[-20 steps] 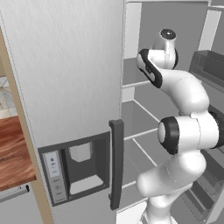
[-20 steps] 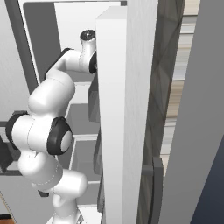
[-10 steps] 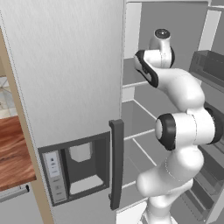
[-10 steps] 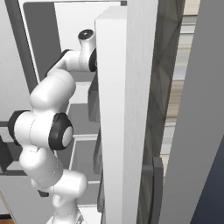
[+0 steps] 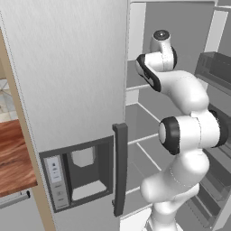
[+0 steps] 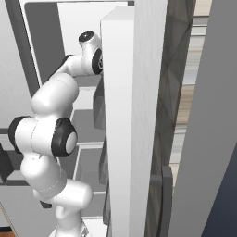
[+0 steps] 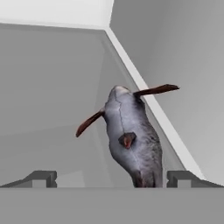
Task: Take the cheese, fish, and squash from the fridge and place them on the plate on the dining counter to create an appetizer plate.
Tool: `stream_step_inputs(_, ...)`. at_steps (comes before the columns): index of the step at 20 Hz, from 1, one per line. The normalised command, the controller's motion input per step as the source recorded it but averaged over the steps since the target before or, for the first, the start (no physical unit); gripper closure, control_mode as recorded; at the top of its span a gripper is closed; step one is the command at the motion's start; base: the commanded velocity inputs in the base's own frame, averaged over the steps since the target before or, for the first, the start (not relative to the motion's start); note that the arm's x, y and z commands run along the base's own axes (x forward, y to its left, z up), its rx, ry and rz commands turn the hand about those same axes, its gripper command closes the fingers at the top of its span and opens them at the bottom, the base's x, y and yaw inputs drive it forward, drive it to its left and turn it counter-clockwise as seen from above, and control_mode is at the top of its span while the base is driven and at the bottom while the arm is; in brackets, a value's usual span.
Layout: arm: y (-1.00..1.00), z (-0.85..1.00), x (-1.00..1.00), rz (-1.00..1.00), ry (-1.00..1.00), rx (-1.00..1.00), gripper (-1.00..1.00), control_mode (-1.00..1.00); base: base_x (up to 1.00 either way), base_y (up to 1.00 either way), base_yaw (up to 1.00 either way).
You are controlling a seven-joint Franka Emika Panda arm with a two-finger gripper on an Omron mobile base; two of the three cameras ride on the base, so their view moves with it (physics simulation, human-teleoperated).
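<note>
A rendered home kitchen: a tall pale fridge with open white shelves, beside a wooden dining counter.

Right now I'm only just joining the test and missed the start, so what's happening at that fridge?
The white arm is reaching into the open fridge, up at one of the higher shelves. In the hand view the fish, grey with thin brown fins, lies on a white shelf right in front of the pincer. Its fingers stand wide apart on either side of the fish's near end, not closed on it, so nothing is held.
</note>
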Motion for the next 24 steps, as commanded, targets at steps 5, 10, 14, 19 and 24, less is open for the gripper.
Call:
stream_step_inputs(5, -0.12, 0.00, 0.01, -0.09, 0.00, 0.00, -1.00, -1.00, 0.00, 0.00, 0.00)
stream_step_inputs(10, -0.14, 0.00, 0.15, -0.06, 0.00, 0.00, -1.00, -1.00, 0.00, 0.00, 0.00)
stream_step_inputs(14, -0.10, 0.00, 0.28, -0.03, 0.00, 0.00, -1.00, -1.00, 0.00, 0.00, 0.00)
stream_step_inputs(19, -0.06, -0.09, 0.19, -0.02, 0.02, 0.00, -1.00, -1.00, 0.00, 0.00, 0.00)
stream_step_inputs(24, 0.00, -0.17, 0.10, -0.02, 0.03, 0.00, -1.00, -1.00, 0.00, 0.00, 0.00)
